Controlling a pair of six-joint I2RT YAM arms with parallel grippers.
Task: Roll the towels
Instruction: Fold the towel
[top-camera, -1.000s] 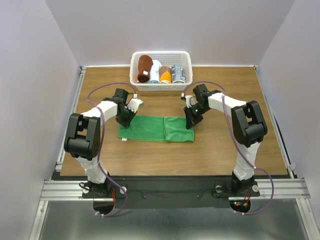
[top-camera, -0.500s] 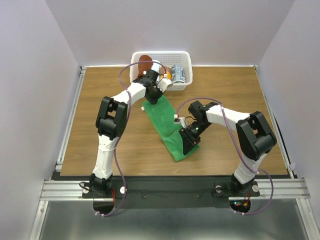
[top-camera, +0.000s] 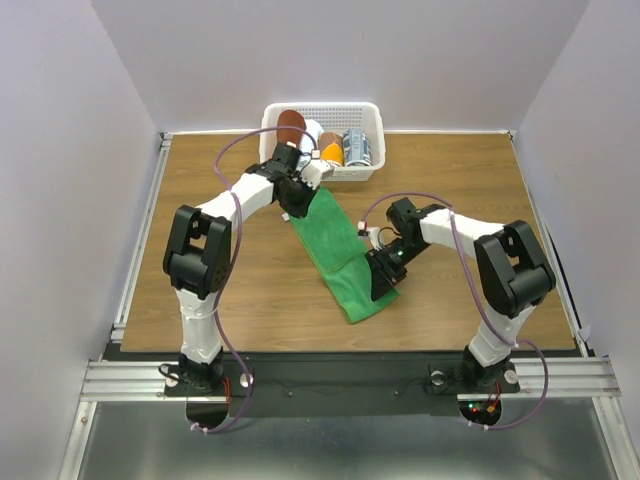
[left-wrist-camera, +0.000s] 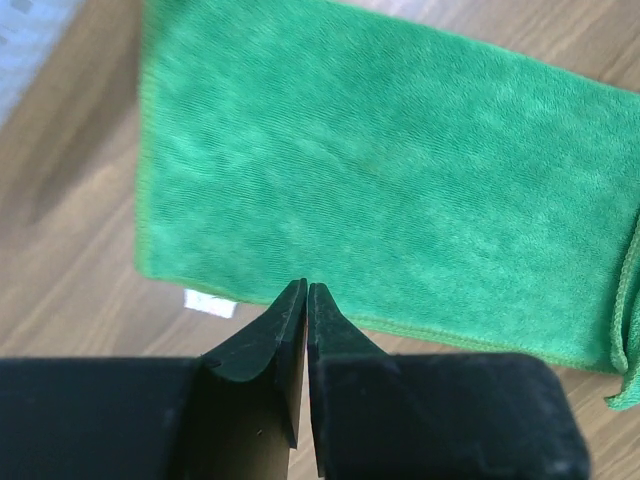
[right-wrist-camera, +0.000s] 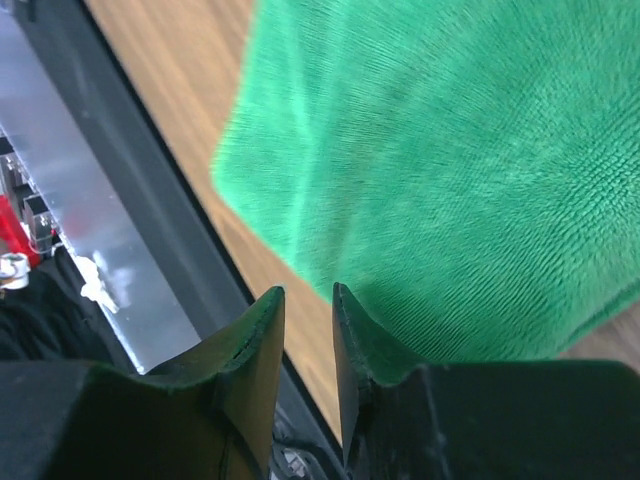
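The green towel (top-camera: 335, 250) lies flat and slantwise on the wooden surface (top-camera: 233, 295), with its far end just in front of the white basket (top-camera: 320, 107) and its near end toward the right arm's side. The left tool (top-camera: 297, 195) hangs over the far end. In its wrist view, the left tool (left-wrist-camera: 306, 285) has its fingers (left-wrist-camera: 265, 335) drawn almost together, with only a sliver between the tips and nothing in it. They sit just off the towel's hemmed edge, beside a small white tag (left-wrist-camera: 208, 303). The right tool (top-camera: 383, 283) is over the towel's near end. From its wrist camera, the right tool (right-wrist-camera: 307, 290) shows a narrow gap with no cloth pinched, and the green towel (right-wrist-camera: 450, 150) spreads out beyond the tips. I cannot tell whether either tool touches the cloth. The reddish-brown towel (top-camera: 291, 125) stands rolled at the left end of the basket, next to an orange roll (top-camera: 331, 151) and a grey-patterned roll (top-camera: 356, 147).
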